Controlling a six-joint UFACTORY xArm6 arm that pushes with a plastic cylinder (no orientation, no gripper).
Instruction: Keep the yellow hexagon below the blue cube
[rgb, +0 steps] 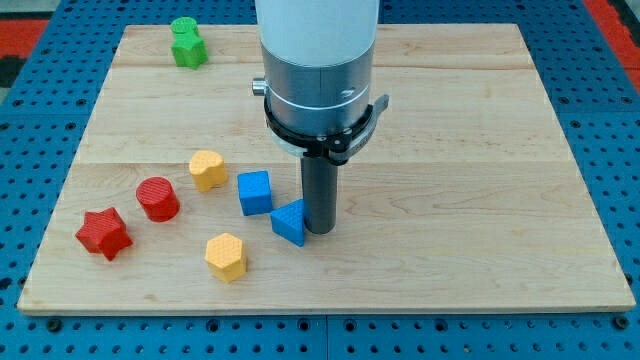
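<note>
The yellow hexagon (226, 256) lies near the view's bottom edge of the wooden board (480, 200), a little to the view's left of centre. The blue cube (255, 192) sits above it and slightly to the view's right, the two apart with bare wood between them. So, judged by how they lie, the hexagon is already below the cube, though offset somewhat to the left rather than straight under it

I have no jaws to open or close: my rod ends in my tip (320, 231), which rests on the board just beside a second blue block (290, 222), a wedge-like or triangular piece. Whether my tip actually touches that piece I cannot tell; they look to be in contact or nearly so. My tip is to the view's right of the blue cube and up and right of the yellow hexagon, clear of both

Another yellow block (208, 169), rounded and of unclear shape, sits left of the cube. A red cylinder (158, 198) and a red star (104, 233) lie further left, and a green block (187, 42) is near the top edge

What remains, I judge, is mostly holding the arrangement, perhaps nudging the hexagon rightward to sit more squarely under the cube, without disturbing the cube
</note>
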